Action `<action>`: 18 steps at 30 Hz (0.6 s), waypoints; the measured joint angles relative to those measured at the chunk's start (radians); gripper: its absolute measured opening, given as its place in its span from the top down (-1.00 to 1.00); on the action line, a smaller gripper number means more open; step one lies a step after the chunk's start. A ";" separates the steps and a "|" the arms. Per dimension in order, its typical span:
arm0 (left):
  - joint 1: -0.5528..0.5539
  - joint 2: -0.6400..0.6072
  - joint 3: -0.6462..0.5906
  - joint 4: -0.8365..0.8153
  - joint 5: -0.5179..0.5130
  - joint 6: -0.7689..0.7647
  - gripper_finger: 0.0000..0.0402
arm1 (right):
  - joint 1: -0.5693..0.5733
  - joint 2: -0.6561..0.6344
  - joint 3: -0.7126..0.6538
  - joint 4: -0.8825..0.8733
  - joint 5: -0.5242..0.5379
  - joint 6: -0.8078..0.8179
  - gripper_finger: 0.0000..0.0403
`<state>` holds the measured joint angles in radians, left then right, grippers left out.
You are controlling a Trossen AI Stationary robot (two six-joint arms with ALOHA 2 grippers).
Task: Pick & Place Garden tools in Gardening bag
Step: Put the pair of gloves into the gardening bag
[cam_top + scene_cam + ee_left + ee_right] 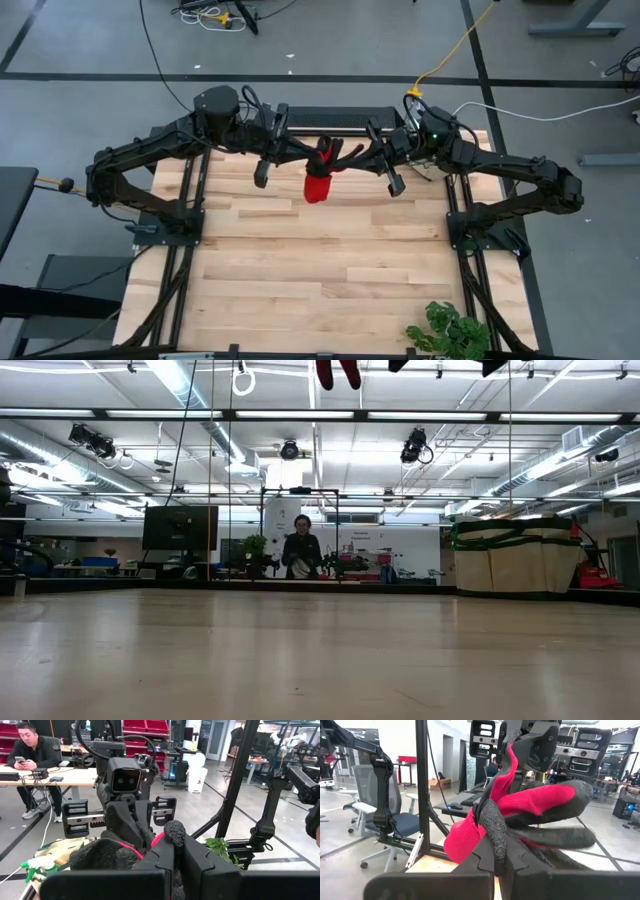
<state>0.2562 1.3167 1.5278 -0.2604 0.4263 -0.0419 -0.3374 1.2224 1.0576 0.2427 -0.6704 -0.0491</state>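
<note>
Both arms reach inward, raised above the bench; left pincer and right pincer clamp the glove hanging between them.

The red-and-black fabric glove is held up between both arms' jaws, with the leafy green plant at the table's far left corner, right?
Not quite. The red-and-black fabric glove is indeed held up between both arms' jaws, but the leafy green plant sits at the table's near right corner, as the high view shows.
</note>
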 joint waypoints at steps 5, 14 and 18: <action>0.000 0.000 0.000 -0.002 -0.020 -0.029 0.75 | 0.000 0.000 0.000 0.000 0.000 -0.001 0.98; 0.000 0.000 0.000 -0.028 -0.093 -0.104 0.01 | 0.000 0.000 0.000 -0.001 0.000 -0.001 0.98; 0.000 -0.008 0.000 -0.061 -0.093 -0.105 -0.25 | 0.000 0.000 0.000 -0.003 0.000 0.008 0.98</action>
<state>0.2562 1.3087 1.5280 -0.3216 0.3328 -0.1467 -0.3374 1.2224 1.0576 0.2397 -0.6708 -0.0414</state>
